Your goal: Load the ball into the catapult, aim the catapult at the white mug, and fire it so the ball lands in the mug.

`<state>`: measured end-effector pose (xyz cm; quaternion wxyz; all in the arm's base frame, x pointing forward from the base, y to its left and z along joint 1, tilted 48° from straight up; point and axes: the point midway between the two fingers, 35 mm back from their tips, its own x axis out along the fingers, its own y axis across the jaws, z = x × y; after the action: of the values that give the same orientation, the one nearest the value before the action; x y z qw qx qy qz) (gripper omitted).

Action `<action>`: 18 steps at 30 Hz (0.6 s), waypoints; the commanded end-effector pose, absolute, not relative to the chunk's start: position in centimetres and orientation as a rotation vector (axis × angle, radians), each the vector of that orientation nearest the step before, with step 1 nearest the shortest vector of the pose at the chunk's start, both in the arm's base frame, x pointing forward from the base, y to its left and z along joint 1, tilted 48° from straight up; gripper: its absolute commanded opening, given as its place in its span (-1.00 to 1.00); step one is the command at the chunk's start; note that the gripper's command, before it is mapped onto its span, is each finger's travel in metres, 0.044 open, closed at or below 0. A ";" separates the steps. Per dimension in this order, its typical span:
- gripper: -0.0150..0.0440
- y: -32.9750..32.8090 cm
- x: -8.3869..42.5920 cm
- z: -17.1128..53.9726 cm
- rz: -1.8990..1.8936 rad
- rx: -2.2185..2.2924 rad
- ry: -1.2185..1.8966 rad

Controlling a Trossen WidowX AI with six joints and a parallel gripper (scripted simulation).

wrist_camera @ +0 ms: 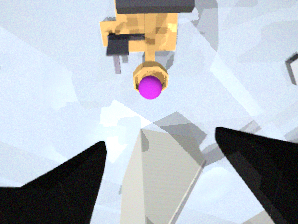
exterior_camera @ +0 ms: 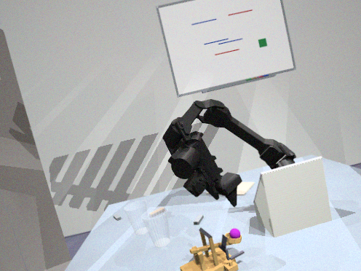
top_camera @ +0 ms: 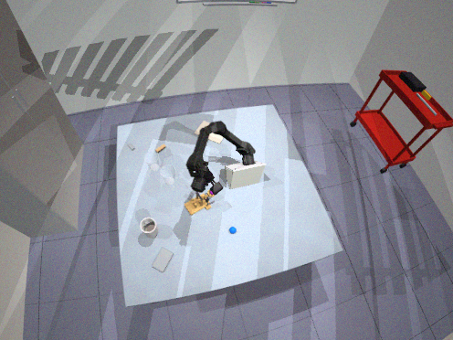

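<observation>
The gripper (top_camera: 206,195) (exterior_camera: 226,201) (wrist_camera: 161,139) is spread wide, and between its two fingers there is nothing. The purple ball (top_camera: 211,193) (exterior_camera: 235,233) (wrist_camera: 150,87) sits in the cup (top_camera: 210,196) (exterior_camera: 233,239) (wrist_camera: 151,67) of the catapult (top_camera: 195,206) (exterior_camera: 211,260) (wrist_camera: 165,30), and its top shows above the rim. In the exterior view the fingers are above the ball, and they do not touch it. The black arm (top_camera: 199,146) (exterior_camera: 244,131) makes a high bend and comes down toward the catapult, which stands on the pale blue table (top_camera: 274,274) (exterior_camera: 124,255) (wrist_camera: 40,100). The white mug (top_camera: 142,227) is upright and apart from the catapult, on the side which is opposite to the cup. A grey flat piece (top_camera: 163,260) lies near the mug, and a blue ball (top_camera: 233,230) rests on the table, well apart from both mug and catapult. A cream folded stand (top_camera: 247,175) (exterior_camera: 296,200) (wrist_camera: 167,175) is upright in front of the foot of the arm. In the exterior view, two clear glasses (exterior_camera: 135,215) (exterior_camera: 158,229) stand side by side. A red cart (top_camera: 404,102) is on the floor beyond the table.
</observation>
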<state>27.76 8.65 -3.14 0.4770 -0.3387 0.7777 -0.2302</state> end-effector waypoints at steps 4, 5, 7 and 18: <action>1.00 9.5 29.8 -4.1 -0.483 -0.816 1.853; 1.00 9.9 30.6 -4.5 -0.452 -0.812 1.833; 1.00 10.6 32.3 -5.1 -0.394 -0.807 1.789; 1.00 13.8 40.9 -7.1 -0.133 -0.804 1.494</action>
<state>38.50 13.20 -6.95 0.6292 -0.3485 0.6901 -0.0800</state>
